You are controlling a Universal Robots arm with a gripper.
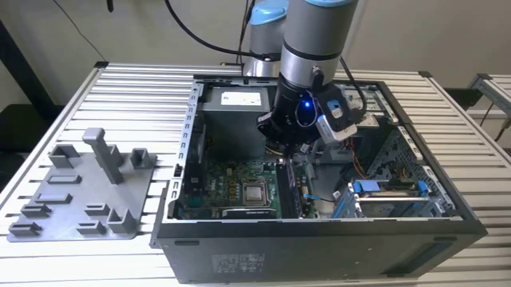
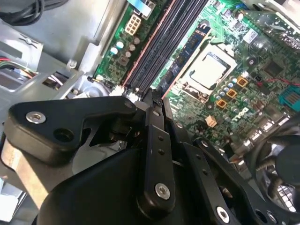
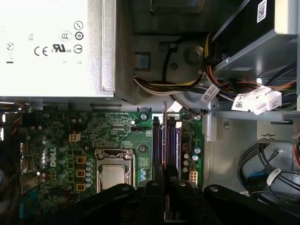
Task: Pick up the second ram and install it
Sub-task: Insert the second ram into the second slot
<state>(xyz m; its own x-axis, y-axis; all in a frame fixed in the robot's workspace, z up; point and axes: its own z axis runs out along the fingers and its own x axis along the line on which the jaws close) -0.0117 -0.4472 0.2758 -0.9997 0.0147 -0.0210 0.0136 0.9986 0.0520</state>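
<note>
The open computer case (image 1: 319,179) sits on the slatted counter (image 1: 119,89), grey tray (image 1: 80,191) at its nine o'clock. Inside, the tool (image 3: 164,180) pinches the second ram (image 3: 164,136) upright over the motherboard's memory slots (image 2: 161,47).

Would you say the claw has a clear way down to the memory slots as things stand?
Probably yes: the claw, gripping the second ram edge-on, hangs right over the memory slots in the open case, and the cables lie clear of them.

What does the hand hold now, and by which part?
Apparently the second ram, seen edge-on between the fingertips of the hand; the gripped part is hidden.
</note>
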